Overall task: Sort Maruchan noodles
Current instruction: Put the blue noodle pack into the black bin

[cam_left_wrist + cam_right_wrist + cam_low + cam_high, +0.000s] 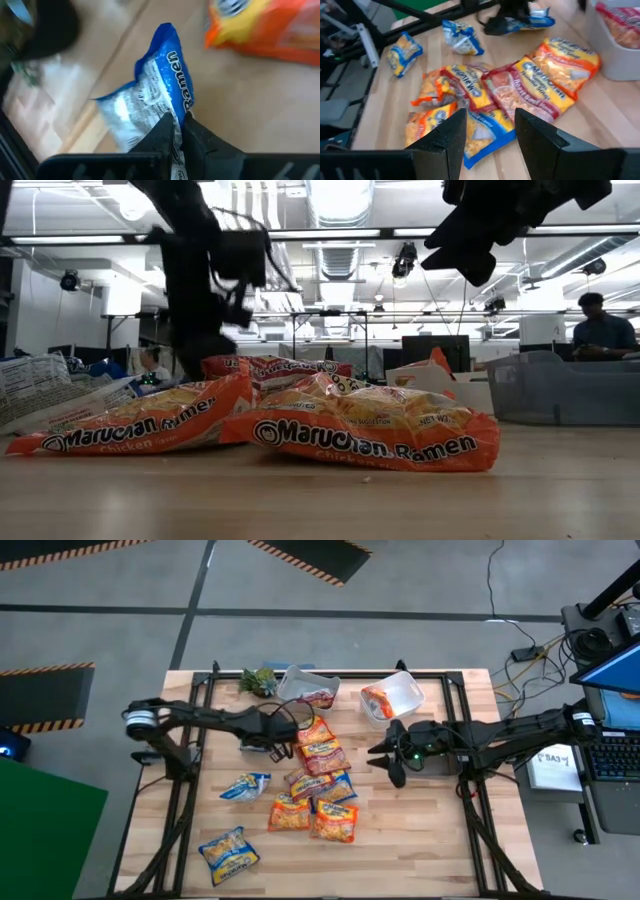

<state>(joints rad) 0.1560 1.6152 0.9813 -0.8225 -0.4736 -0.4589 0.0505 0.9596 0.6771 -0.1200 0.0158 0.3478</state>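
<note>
My left gripper (pixel 278 737) is shut on a blue-and-white ramen packet (pixel 160 80) beside the far end of the pile; the packet also shows in the right wrist view (pixel 537 21). The pile of orange-red, pink-red and blue-yellow packets (pixel 320 790) lies on the table's middle. Two more blue packets lie flat to its left (pixel 245 786) and near the front left (pixel 229 853). My right gripper (pixel 490 132) is open and empty, above bare table to the pile's right. My left gripper pinches one end of the blue packet (pixel 172 125) between its two fingers, which come from above, pointing down. The rest of the packet reaches away below the fingertips. Whether its far end touches the wood, I cannot tell.
A clear tub (pixel 305 688) with a pink-red packet and a clear tub (pixel 395 700) with an orange packet stand at the far edge. A small green plant (pixel 258 680) stands left of them. A person (pixel 600 330) sits in the room beyond the table.
</note>
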